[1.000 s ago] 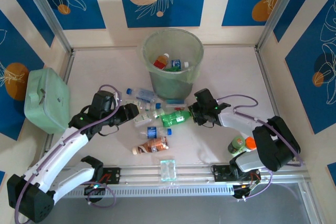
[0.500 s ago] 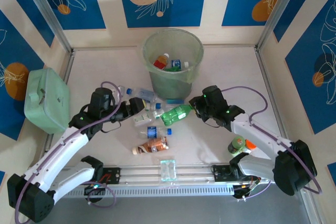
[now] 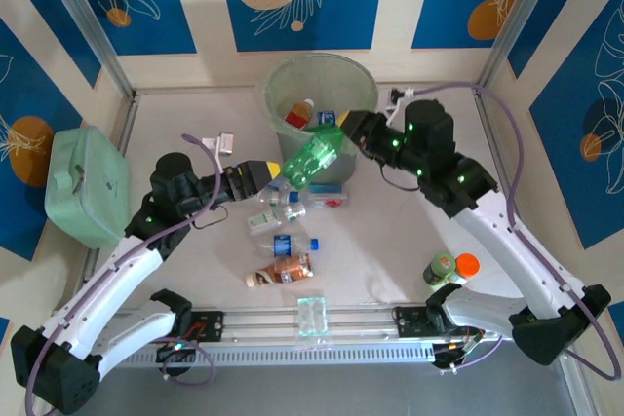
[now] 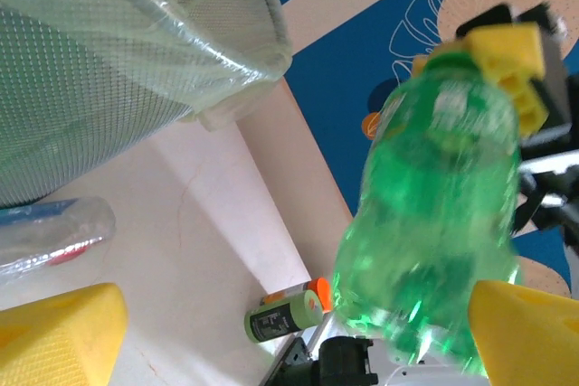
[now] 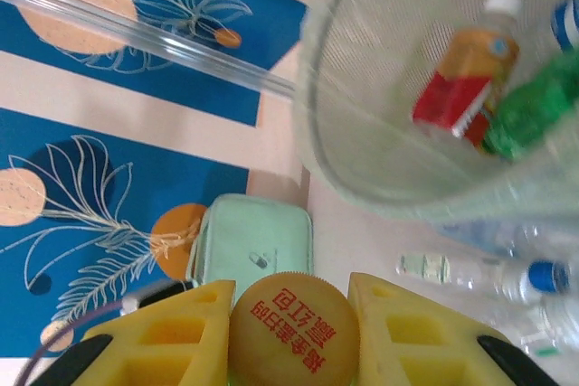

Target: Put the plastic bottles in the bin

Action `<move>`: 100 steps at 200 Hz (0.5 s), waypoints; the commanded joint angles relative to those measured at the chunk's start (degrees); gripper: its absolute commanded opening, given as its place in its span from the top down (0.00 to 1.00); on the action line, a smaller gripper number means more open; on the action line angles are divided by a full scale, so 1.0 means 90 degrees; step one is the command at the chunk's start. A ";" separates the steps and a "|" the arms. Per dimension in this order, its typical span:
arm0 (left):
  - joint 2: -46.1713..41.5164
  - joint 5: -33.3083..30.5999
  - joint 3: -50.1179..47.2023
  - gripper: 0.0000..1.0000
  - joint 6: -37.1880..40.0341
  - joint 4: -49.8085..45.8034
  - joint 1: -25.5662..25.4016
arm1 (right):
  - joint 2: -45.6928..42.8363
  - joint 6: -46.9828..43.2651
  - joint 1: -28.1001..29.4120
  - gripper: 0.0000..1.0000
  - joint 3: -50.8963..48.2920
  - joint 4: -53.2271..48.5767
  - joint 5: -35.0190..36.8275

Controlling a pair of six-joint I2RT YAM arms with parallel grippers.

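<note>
Top external: right pincer [image 3: 348, 128], held high, clamps green bottle [image 3: 312, 156] apparently beside bin [image 3: 322, 57] rim; left pincer [image 3: 267, 173] gapes.

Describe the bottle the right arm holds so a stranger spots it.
Find the pale green bin at the far side of the table. Before it, the right hand grips a bright green bottle by its cap. Unlike the clear bottles lying below, it is airborne.

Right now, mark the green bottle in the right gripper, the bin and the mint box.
green bottle [image 3: 314, 156]: top external view, on its body.
bin [image 3: 322, 73]: top external view, on the far inner wall.
mint box [image 3: 86, 182]: top external view, on its lid.
</note>
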 commanded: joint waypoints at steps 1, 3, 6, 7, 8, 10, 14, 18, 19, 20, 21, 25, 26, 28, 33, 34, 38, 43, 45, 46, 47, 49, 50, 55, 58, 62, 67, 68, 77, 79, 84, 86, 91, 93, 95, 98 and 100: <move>-0.0047 -0.0139 0.0174 0.05 0.0128 -0.0087 -0.0039 | 0.0559 -0.0535 -0.0407 0.71 0.0735 -0.0226 -0.0173; -0.0065 -0.0179 0.0175 0.05 0.0136 -0.0148 -0.0039 | 0.0632 -0.0558 -0.0442 0.71 0.0832 -0.0257 -0.0178; -0.0081 -0.0244 0.0178 0.06 0.0159 -0.0240 -0.0036 | 0.0748 -0.0581 -0.0500 0.71 0.0987 -0.0321 -0.0162; -0.0092 -0.0270 0.0178 0.06 0.0164 -0.0274 -0.0037 | 0.0782 -0.0593 -0.0514 0.71 0.1036 -0.0348 -0.0156; -0.0098 -0.0298 0.0178 0.06 0.0171 -0.0306 -0.0038 | 0.0818 -0.0594 -0.0531 0.71 0.1090 -0.0371 -0.0153; -0.0114 -0.0347 0.0178 0.06 0.0191 -0.0359 -0.0039 | 0.0895 -0.0602 -0.0559 0.71 0.1187 -0.0428 -0.0131; -0.0155 -0.0432 0.0187 0.06 0.0223 -0.0510 -0.0039 | 0.1037 -0.0620 -0.0629 0.72 0.1374 -0.0520 -0.0099; -0.0194 -0.0506 0.0188 0.06 0.0264 -0.0637 -0.0039 | 0.1173 -0.0642 -0.0698 0.72 0.1539 -0.0568 -0.0082; -0.0202 -0.0523 0.0188 0.06 0.0270 -0.0654 -0.0039 | 0.1209 -0.0643 -0.0716 0.72 0.1581 -0.0579 -0.0087; -0.0211 -0.0541 0.0188 0.06 0.0278 -0.0681 -0.0039 | 0.1242 -0.0653 -0.0735 0.72 0.1612 -0.0584 -0.0089; -0.0216 -0.0555 0.0188 0.06 0.0286 -0.0710 -0.0039 | 0.1273 -0.0658 -0.0749 0.72 0.1651 -0.0587 -0.0090; -0.0247 -0.0598 0.0188 0.06 0.0319 -0.0817 -0.0039 | 0.1410 -0.0686 -0.0811 0.72 0.1777 -0.0606 -0.0077; -0.0253 -0.0608 0.0188 0.06 0.0327 -0.0841 -0.0039 | 0.1435 -0.0689 -0.0822 0.72 0.1808 -0.0613 -0.0069; -0.0277 -0.0633 0.0188 0.06 0.0337 -0.0874 -0.0039 | 0.1491 -0.0709 -0.0849 0.72 0.1874 -0.0620 -0.0052; -0.0320 -0.0676 0.0188 0.06 0.0370 -0.0999 -0.0034 | 0.1648 -0.0737 -0.0909 0.72 0.2049 -0.0682 -0.0001; -0.0329 -0.0686 0.0188 0.06 0.0376 -0.1020 -0.0036 | 0.1676 -0.0754 -0.0924 0.71 0.2085 -0.0690 0.0018; -0.0372 -0.0721 0.0188 0.06 0.0396 -0.1105 -0.0039 | 0.1807 -0.0802 -0.0975 0.72 0.2229 -0.0729 0.0053; -0.0407 -0.0785 0.0188 0.06 0.0420 -0.1222 -0.0039 | 0.1968 -0.0902 -0.1027 0.71 0.2411 -0.0797 0.0102; -0.0433 -0.0799 0.0186 0.06 0.0429 -0.1255 -0.0039 | 0.2034 -0.0933 -0.1039 0.71 0.2491 -0.0844 0.0140; -0.0439 -0.0816 0.0187 0.06 0.0435 -0.1290 -0.0039 | 0.2070 -0.0949 -0.1048 0.71 0.2536 -0.0869 0.0161; -0.0447 -0.0829 0.0187 0.06 0.0443 -0.1322 -0.0039 | 0.2102 -0.0967 -0.1057 0.71 0.2587 -0.0881 0.0186; -0.0460 -0.0859 0.0183 0.06 0.0454 -0.1382 -0.0039 | 0.2170 -0.0998 -0.1069 0.71 0.2684 -0.0968 0.0242; -0.0472 -0.0880 0.0185 0.06 0.0462 -0.1412 -0.0039 | 0.2206 -0.1016 -0.1077 0.71 0.2735 -0.1013 0.0276; -0.0509 -0.0972 0.0193 0.06 0.0492 -0.1566 -0.0039 | 0.2384 -0.1095 -0.1108 0.71 0.2994 -0.1237 0.0443; -0.0529 -0.1030 0.0197 0.07 0.0520 -0.1665 -0.0039 | 0.2482 -0.1164 -0.1126 0.71 0.3150 -0.1361 0.0518; -0.0550 -0.1108 0.0205 0.07 0.0556 -0.1805 -0.0039 | 0.2634 -0.1246 -0.1146 0.71 0.3351 -0.1504 0.0634; -0.0578 -0.1204 0.0216 0.07 0.0593 -0.1971 -0.0039 | 0.2797 -0.1370 -0.1156 0.71 0.3595 -0.1686 0.0759; -0.0585 -0.1228 0.0217 0.07 0.0600 -0.2004 -0.0039 | 0.2832 -0.1392 -0.1160 0.71 0.3644 -0.1724 0.0773; -0.0615 -0.1391 0.0226 0.08 0.0666 -0.2282 -0.0039 | 0.3099 -0.1599 -0.1154 0.70 0.4054 -0.2069 0.1096; -0.0619 -0.1429 0.0227 0.08 0.0678 -0.2348 -0.0039 | 0.3152 -0.1642 -0.1152 0.69 0.4135 -0.2137 0.1153; -0.0627 -0.1526 0.0227 0.08 0.0699 -0.2500 -0.0038 | 0.3283 -0.1740 -0.1152 0.68 0.4321 -0.2287 0.1273; -0.0630 -0.1570 0.0227 0.08 0.0704 -0.2548 -0.0039 | 0.3337 -0.1779 -0.1154 0.67 0.4377 -0.2359 0.1322; -0.0640 -0.1687 0.0227 0.08 0.0719 -0.2717 -0.0039 | 0.3454 -0.1848 -0.1149 0.66 0.4570 -0.2537 0.1476; -0.0640 -0.1735 0.0227 0.08 0.0723 -0.2791 -0.0039 | 0.3497 -0.1880 -0.1145 0.66 0.4638 -0.2585 0.1543; -0.0635 -0.1791 0.0227 0.08 0.0729 -0.2860 -0.0039 | 0.3537 -0.1907 -0.1145 0.66 0.4698 -0.2656 0.1585; -0.0631 -0.1871 0.0234 0.08 0.0734 -0.2957 -0.0039 | 0.3594 -0.1954 -0.1137 0.65 0.4773 -0.2742 0.1687; -0.0623 -0.1920 0.0241 0.08 0.0742 -0.3046 -0.0034 | 0.3634 -0.1992 -0.1135 0.65 0.4813 -0.2786 0.1733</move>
